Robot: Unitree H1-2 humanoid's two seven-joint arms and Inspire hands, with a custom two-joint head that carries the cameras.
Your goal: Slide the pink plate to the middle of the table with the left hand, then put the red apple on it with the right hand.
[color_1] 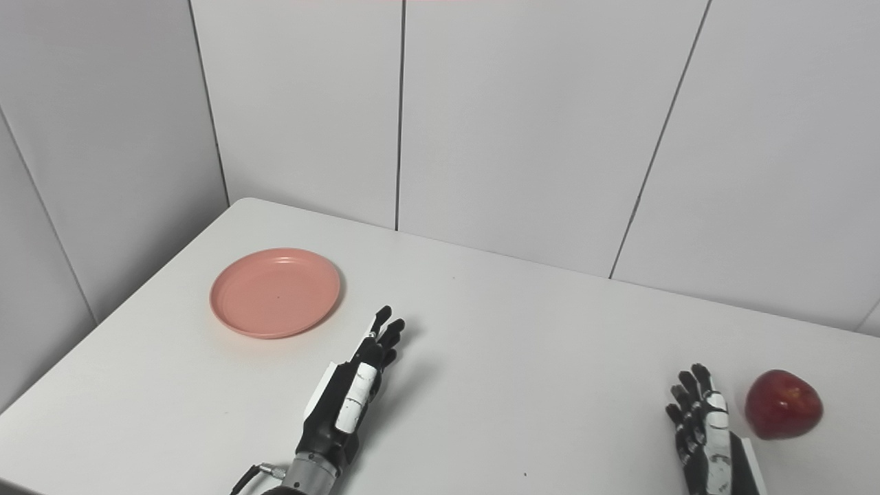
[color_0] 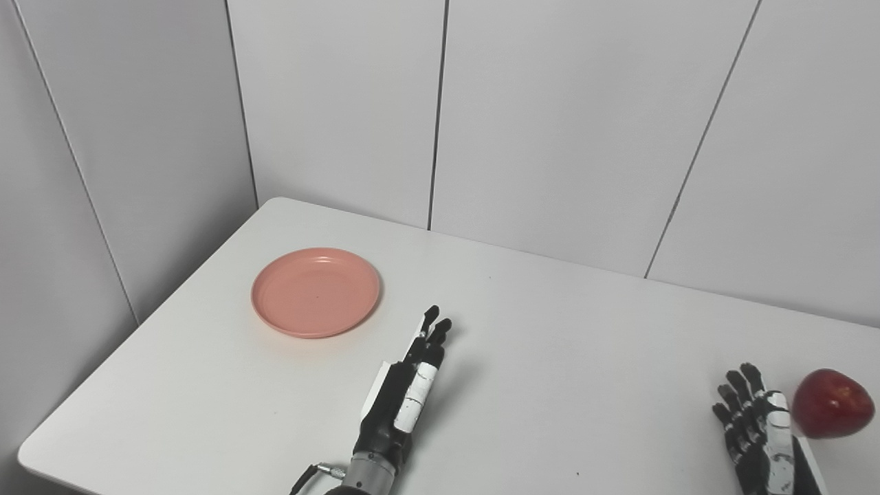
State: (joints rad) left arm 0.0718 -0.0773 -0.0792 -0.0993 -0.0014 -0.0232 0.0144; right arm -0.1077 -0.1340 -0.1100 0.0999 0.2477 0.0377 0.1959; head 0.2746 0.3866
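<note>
The left hand's fingers (color_0: 432, 330) are held straight and pressed close together, edge-on, pinching nothing. The left hand (color_0: 405, 395) hangs low over the white desk (color_0: 564, 357), its fingertips pointing away from the robot, near the pink plate (color_0: 315, 292) but clear of its rim. The right hand's fingers (color_1: 691, 399) are slightly spread and lightly curled, and they too hold nothing. The right hand (color_1: 702, 433) sits well to the plate's right, near the desk's front edge. Just beside that hand, on the side farther from the plate and not touching it, the red apple (color_1: 784, 404) rests on the desk. The plate lies flat and bare on the desk's left part, toward the panelled wall (color_0: 550, 124).
</note>
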